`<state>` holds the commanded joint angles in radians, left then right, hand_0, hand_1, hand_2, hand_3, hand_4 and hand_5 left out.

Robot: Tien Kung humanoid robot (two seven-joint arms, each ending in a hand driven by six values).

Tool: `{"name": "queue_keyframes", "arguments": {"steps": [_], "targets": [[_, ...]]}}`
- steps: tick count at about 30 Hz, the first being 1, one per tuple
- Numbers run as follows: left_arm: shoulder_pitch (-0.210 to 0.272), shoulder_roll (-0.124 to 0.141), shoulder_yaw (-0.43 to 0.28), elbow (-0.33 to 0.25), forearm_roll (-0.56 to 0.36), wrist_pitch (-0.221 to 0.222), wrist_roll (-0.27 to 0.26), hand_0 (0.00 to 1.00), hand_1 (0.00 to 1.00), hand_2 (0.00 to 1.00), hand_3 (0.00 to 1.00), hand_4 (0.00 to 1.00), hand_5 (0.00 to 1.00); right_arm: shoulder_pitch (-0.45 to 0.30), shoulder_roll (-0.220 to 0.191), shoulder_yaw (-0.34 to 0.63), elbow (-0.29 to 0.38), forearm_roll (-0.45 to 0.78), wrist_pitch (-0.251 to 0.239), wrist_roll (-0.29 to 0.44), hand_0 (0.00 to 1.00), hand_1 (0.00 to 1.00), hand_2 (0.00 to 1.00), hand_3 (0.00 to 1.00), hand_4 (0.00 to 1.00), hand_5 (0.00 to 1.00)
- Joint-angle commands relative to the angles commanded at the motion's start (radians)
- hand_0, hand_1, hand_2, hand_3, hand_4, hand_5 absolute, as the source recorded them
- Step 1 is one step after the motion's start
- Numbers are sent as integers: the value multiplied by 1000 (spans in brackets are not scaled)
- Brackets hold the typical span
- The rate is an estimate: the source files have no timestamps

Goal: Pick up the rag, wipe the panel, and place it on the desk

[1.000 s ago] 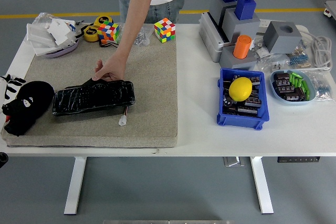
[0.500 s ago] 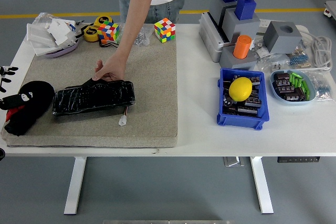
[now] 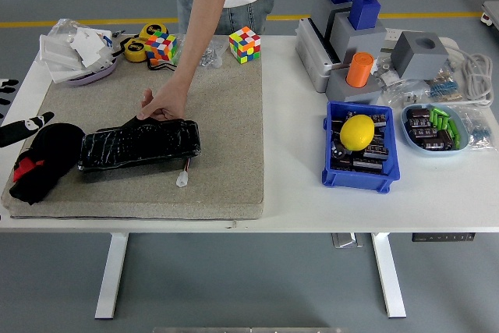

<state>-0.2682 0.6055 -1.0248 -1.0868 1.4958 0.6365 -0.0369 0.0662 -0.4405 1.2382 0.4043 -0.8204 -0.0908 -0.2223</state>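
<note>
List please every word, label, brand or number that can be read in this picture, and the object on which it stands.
None can be read.
Yellow tape rolls: dark marks on top, too blurred to read.
Black panel: glossy, no legible print.
Parts in the blue bin and oval tray: too small to tell.

A yellow lemon (image 3: 358,132) lies in a blue bin (image 3: 334,175) toward the table's (image 3: 296,193) right side; an orange cylinder (image 3: 359,69) stands in a grey block (image 3: 343,87) behind it; two blue-capped grey blocks (image 3: 355,17) sit near the far edge; two colour cubes (image 3: 244,44) rest by the far edge, one on the mat's (image 3: 226,138) far right corner; a blue oval dish (image 3: 452,144) of small parts lies near the right edge.
</note>
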Motion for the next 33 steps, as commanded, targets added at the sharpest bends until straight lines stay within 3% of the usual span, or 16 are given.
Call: {"name": "queue_keyframes", "arguments": {"steps": [5,13,25,33], "targets": [[21,13,-43,-67,15,-9,31,402,623,750,780,998,508,1,0,3,0,-1,-1,0,759,609,696,599,977,591],[65,33,-128,-224,31,-25,97,404,623,750,780,998,545,-2,-1,7,-1,-1,0,-1,760,609,696,599,977,592],[129,67,-222,-447,87,-103,286,403,627,748,776,998,558,-5,5,5,-3,1,-1,2,760,608,696,599,976,592],[151,76,-283,-521,98,-130,336,401,627,746,777,998,569,-4,4,-2,-4,2,-3,2,760,608,696,598,975,593]]}}
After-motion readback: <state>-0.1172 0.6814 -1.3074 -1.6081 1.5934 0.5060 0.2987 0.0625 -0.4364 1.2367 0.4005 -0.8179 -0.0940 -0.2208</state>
